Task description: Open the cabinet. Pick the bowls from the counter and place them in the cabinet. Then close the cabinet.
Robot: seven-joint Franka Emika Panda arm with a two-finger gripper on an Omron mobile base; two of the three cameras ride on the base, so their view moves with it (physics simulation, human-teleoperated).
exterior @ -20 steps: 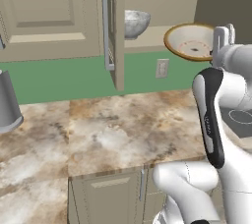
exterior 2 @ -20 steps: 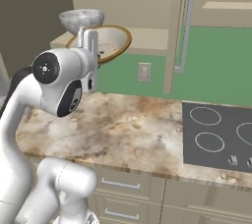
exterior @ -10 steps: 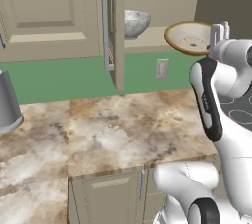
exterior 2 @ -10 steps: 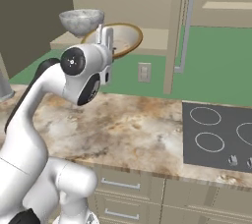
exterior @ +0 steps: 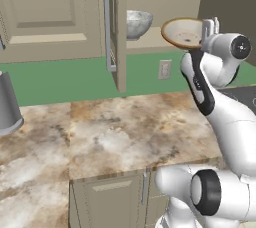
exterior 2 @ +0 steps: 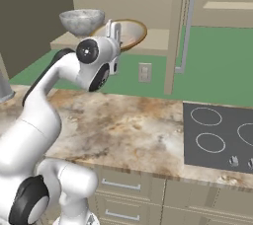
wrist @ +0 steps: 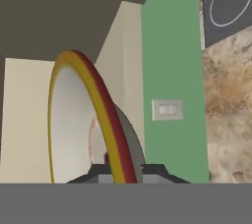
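Left base view: cream bowl [exterior: 184, 32] carried tilted at the cabinet [exterior: 150, 47] floor's front edge, beside the grey bowl [exterior: 136, 22] already inside. Right base view: gripper [exterior 2: 114, 27] raised for clearance. Hand view: fingers [wrist: 106, 158] pinched on rim.

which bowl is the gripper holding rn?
The cream bowl with the orange-brown rim, pinched at its rim by the gripper. The mottled grey-white bowl sits free inside the cabinet.

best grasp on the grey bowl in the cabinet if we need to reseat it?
Probably pinch the rim, one jaw inside and one outside, coming from the open front. The mottled grey bowl sits upright on the cabinet floor, its wide mouth up and the thin rim exposed.
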